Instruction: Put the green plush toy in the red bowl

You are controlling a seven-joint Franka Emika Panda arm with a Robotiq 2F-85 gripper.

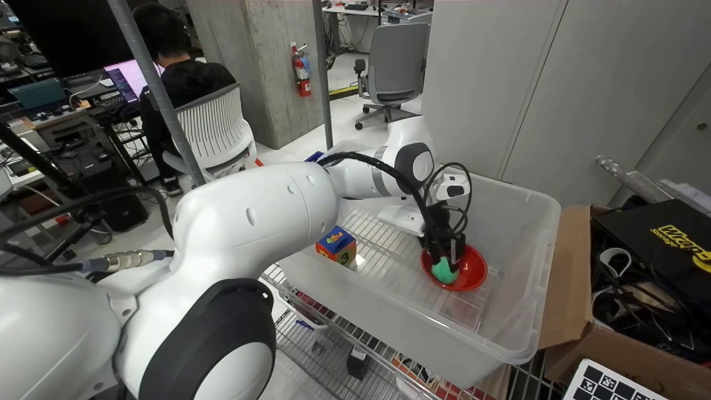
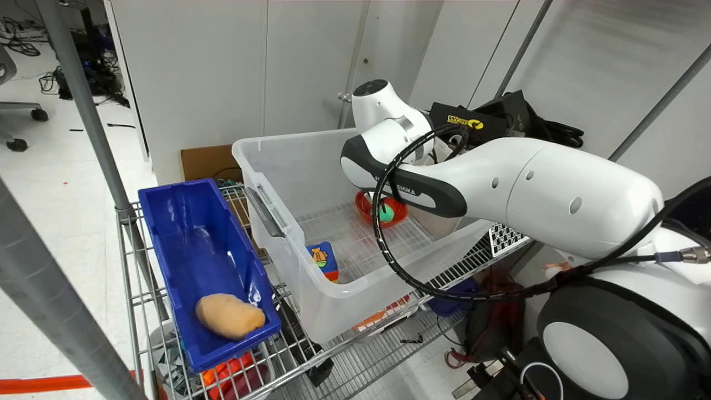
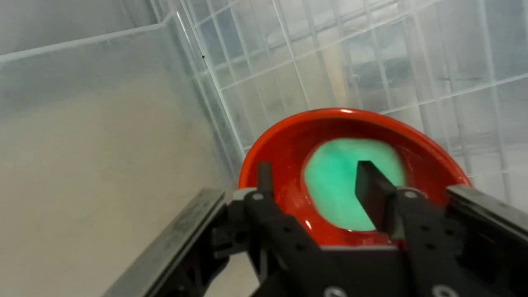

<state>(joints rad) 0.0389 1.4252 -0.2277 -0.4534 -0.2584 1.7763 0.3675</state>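
Observation:
The green plush toy (image 3: 338, 185) lies inside the red bowl (image 3: 280, 142), seen in the wrist view. The toy (image 1: 444, 272) and the bowl (image 1: 472, 269) also show in an exterior view, and again, the toy (image 2: 386, 213) and the bowl (image 2: 362, 206), partly behind the arm's cable. The bowl stands on the floor of the clear tub near a wall. My gripper (image 3: 314, 172) is open over the bowl, fingers apart, with nothing held. The right finger overlaps part of the toy in the wrist view; I cannot tell whether it touches. The gripper (image 1: 446, 256) points down.
The clear tub (image 1: 539, 266) has high walls round the bowl. A blue-and-yellow boxy object (image 1: 336, 246) lies in the tub's opposite part. A blue bin (image 2: 178, 222) with a tan lump (image 2: 229, 315) stands beside the tub. A cardboard box (image 1: 566, 272) stands on the far side.

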